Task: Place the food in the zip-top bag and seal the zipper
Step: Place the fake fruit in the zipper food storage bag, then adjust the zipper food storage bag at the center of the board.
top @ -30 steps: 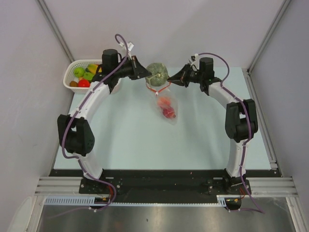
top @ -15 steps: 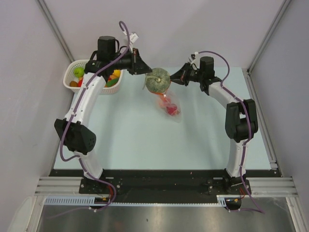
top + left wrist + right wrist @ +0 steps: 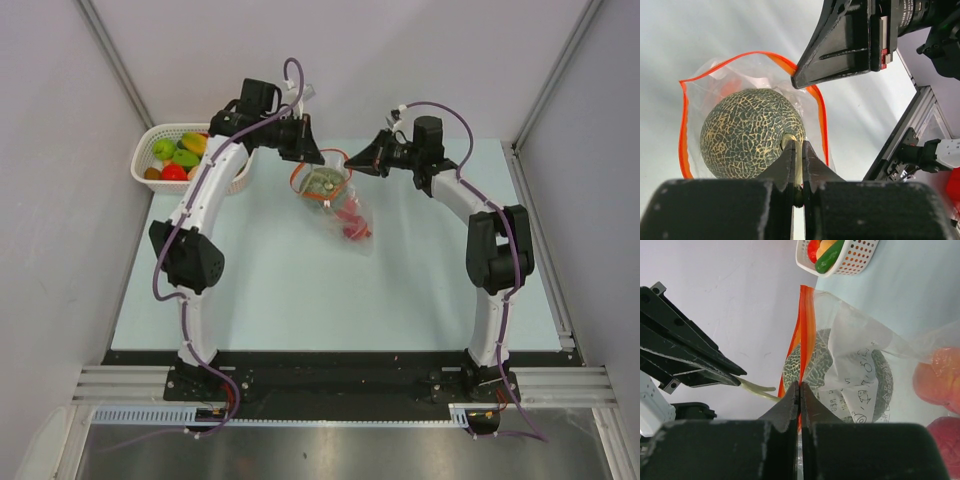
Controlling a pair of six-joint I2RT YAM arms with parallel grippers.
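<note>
So the pale blue worktop (image 3: pixel 250 290) takes up most of the overhead view, and both arms reach out to its far side and meet near the middle. Back in the far left corner sits a white lattice basket (image 3: pixel 147 152) with a few green, yellow and red toy pieces (image 3: pixel 176 160) in it. The zip-top bag (image 3: pixel 345 212) is between the two end effectors, with its mouth up and pulled open into a loop and its clear body trailing toward the near side. I honestly can't tell if the bottom of it rests on the worktop. A netted green melon (image 3: pixel 747 132) sits right in the open mouth, and the right wrist view shows a good part of it already behind the clear plastic. Deeper in the bag there are a couple of red fruits (image 3: pixel 350 224), well below the melon. The left end effector (image 3: pixel 797 150) is pinched nearly closed on the melon's thin pale stem (image 3: pixel 757 388) and is carrying the melon by that alone. The right end effector (image 3: pixel 800 387) is fully pinched on the orange-red zipper (image 3: pixel 805 315) at the right side of the mouth, and it's holding that edge up just beside the melon.
</note>
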